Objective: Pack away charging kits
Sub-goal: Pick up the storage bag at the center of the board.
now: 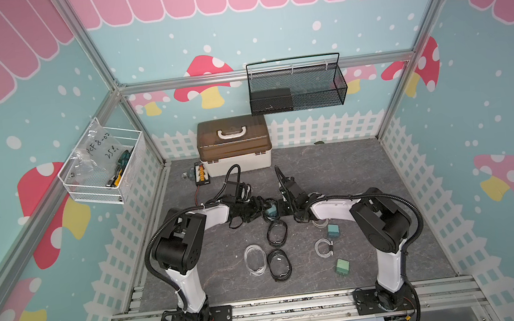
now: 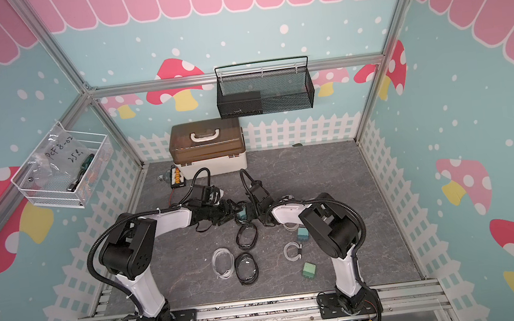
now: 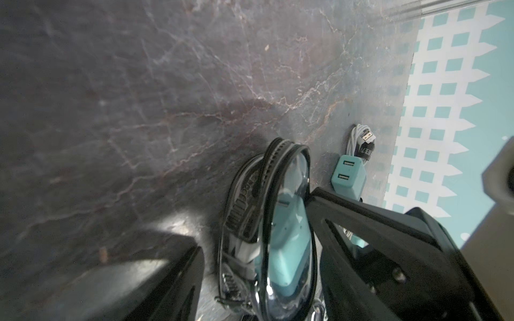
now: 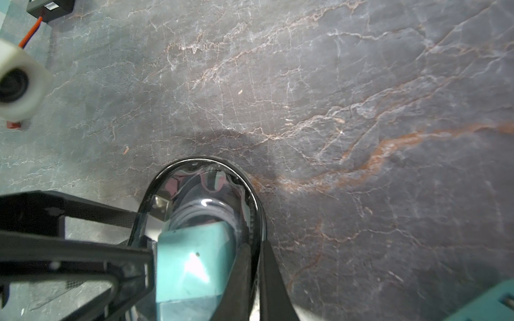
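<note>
Right wrist view: one kit almost packed.
The black-rimmed pouch (image 4: 200,189), on edge in front of the brown-lidded box (image 1: 233,144), has a teal adapter (image 4: 192,266) and white cable (image 4: 194,214) inside. The right gripper (image 4: 256,246) is pinched tight on its rim; the left gripper (image 3: 256,219) has jaws wide apart around it. The zip seems not closed. Farther from the box lie a second black pouch (image 1: 277,233), a third black pouch (image 1: 279,264), a white-rimmed pouch (image 1: 255,259), a loose adapter (image 1: 333,230), another adapter (image 1: 342,266) and a cable coil (image 1: 323,248), not packed yet.

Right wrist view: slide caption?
Right fingers pinch the black rim of a clear pouch containing teal adapter and white cable.
</note>
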You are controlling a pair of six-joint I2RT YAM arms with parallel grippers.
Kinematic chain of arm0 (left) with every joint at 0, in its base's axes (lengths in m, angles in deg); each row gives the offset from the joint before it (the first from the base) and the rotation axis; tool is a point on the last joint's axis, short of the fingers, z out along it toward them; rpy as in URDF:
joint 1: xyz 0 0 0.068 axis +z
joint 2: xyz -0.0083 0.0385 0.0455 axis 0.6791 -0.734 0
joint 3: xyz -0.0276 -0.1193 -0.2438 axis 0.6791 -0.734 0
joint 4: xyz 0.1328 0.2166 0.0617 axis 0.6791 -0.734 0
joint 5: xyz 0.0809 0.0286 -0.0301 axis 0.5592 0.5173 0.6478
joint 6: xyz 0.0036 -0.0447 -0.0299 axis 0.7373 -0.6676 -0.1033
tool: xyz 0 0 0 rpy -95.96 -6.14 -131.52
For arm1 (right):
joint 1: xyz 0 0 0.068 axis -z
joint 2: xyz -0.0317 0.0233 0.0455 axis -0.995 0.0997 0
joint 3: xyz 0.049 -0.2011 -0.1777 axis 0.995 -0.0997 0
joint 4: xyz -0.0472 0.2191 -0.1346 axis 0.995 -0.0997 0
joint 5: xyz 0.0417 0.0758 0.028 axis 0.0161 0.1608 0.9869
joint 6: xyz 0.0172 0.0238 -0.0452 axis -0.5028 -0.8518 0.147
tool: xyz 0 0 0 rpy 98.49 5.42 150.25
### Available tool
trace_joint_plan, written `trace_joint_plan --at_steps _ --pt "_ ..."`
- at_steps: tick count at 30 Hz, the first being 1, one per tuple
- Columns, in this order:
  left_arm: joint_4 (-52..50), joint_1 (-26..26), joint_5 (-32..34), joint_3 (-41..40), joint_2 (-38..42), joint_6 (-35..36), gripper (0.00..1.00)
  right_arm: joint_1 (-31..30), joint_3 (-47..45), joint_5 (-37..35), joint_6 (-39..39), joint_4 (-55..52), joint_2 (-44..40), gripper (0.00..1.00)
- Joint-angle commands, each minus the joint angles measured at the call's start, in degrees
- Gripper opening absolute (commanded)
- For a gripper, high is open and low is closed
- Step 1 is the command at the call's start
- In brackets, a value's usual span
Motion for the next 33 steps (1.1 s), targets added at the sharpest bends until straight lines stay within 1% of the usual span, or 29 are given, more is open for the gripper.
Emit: trace_joint_plan --at_steps 1,5,9,14,22,27,33 --pt "0.18 -0.01 -2.12 1.65 -2.23 -0.01 0.69 0.02 -1.32 1.2 -0.97 -1.23 2.56 0.08" --pt "0.35 -0.05 -3.92 2.6 -4.17 -0.49 0.62 0.07 -1.41 0.99 -1.06 -0.98 2.93 0.08" --pt "0.18 -0.03 -5.27 3.15 -5.44 -0.8 0.58 0.06 -1.49 0.96 -1.14 -0.97 2.76 0.07" --pt "-0.86 -0.04 -6.46 3.85 -6.63 -1.2 0.56 0.02 -1.67 0.95 -1.23 -0.57 2.24 0.07" --pt "-5.1 -0.05 -7.72 6.24 -10.03 -0.47 0.58 0.04 -1.32 1.14 -1.67 0.12 2.92 0.07" --pt "-6.59 -0.71 -8.2 7.33 -11.4 -0.3 0.51 0.0 -1.23 1.11 -2.2 0.51 2.93 0.07" --pt "-8.5 -1.46 -8.28 8.71 -13.14 0.25 0.39 0.05 -0.97 0.75 -2.46 0.53 2.75 0.07"
